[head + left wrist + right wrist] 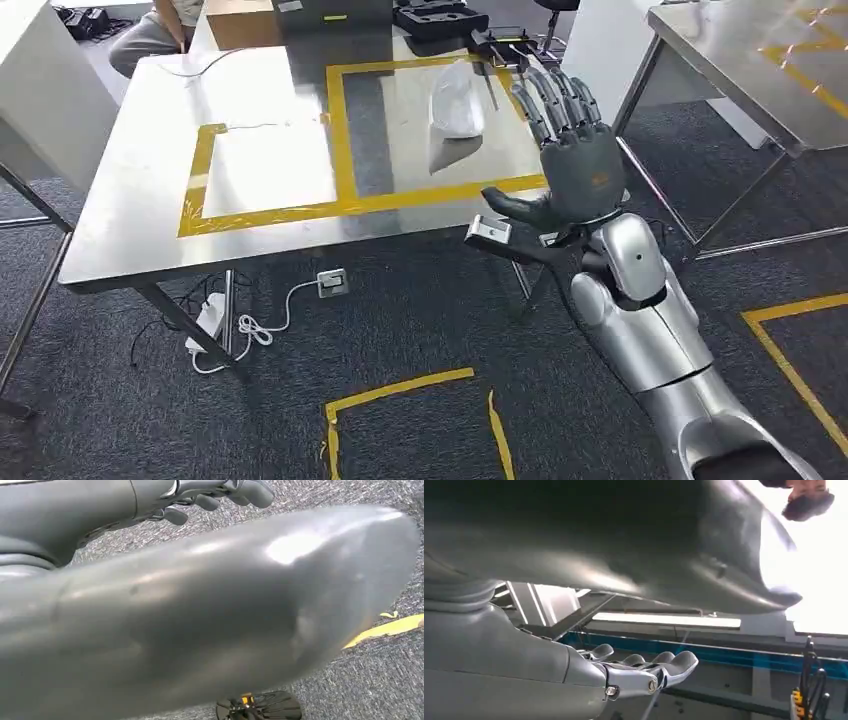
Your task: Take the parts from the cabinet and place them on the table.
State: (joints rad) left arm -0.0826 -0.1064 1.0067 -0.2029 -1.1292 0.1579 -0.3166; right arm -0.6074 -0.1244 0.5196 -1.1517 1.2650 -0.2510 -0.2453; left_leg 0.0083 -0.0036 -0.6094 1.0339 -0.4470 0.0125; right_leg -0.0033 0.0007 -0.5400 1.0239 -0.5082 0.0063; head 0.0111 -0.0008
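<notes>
A part in a clear plastic bag (455, 100) lies on the steel table (140, 210), inside a yellow taped rectangle (345, 150). My right hand (575, 165) is raised over the table's front right corner, near the bag, with its fingers straight and apart and nothing in it. In the right wrist view its fingers (649, 662) are stretched out in the air with nothing between them. My left hand (215, 615) hangs over the grey carpet. Its fingers (220, 497) are loose and hold nothing.
At the table's far edge stand a cardboard box (240, 22) and a black case (440, 15). A person (150, 30) sits at the far left corner. A second steel table (760, 70) stands to the right. A power strip (332, 282) and cables lie under the table.
</notes>
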